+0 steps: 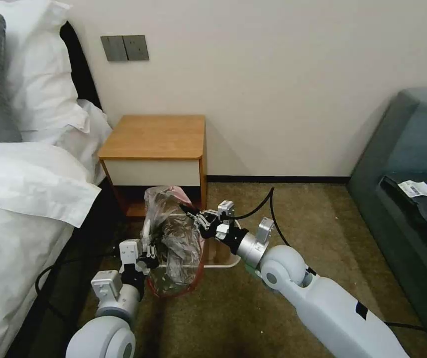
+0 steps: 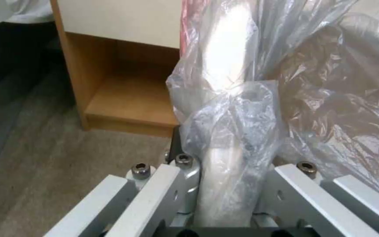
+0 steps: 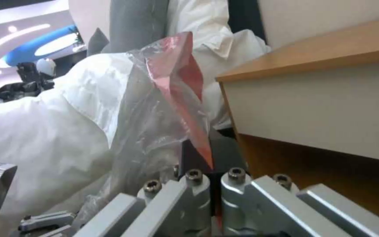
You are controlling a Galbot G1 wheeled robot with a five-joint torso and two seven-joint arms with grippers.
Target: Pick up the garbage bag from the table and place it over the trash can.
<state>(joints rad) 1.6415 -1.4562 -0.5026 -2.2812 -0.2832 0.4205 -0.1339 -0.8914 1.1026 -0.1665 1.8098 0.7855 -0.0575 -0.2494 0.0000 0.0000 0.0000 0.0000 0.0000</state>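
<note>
The garbage bag (image 1: 173, 238), crinkled and translucent with a red-pink rim, stands puffed up over the carpet in front of the table (image 1: 154, 136). My right gripper (image 1: 189, 210) is shut on the bag's red rim (image 3: 185, 98) at its upper right, close to the table's white drawer front (image 3: 312, 108). My left gripper (image 1: 150, 251) is at the bag's lower left. In the left wrist view its jaws (image 2: 229, 158) hold a pale bar wrapped in the bag (image 2: 330, 98), which looks like the can's rim. The cream trash can (image 1: 226, 263) peeks out behind the bag, mostly hidden.
A bed with white linen (image 1: 19, 209) runs along the left, close to my left arm. A dark teal sofa (image 1: 412, 174) stands at the right. Open carpet (image 1: 298, 219) lies between. A black cable (image 1: 270, 204) loops off my right wrist.
</note>
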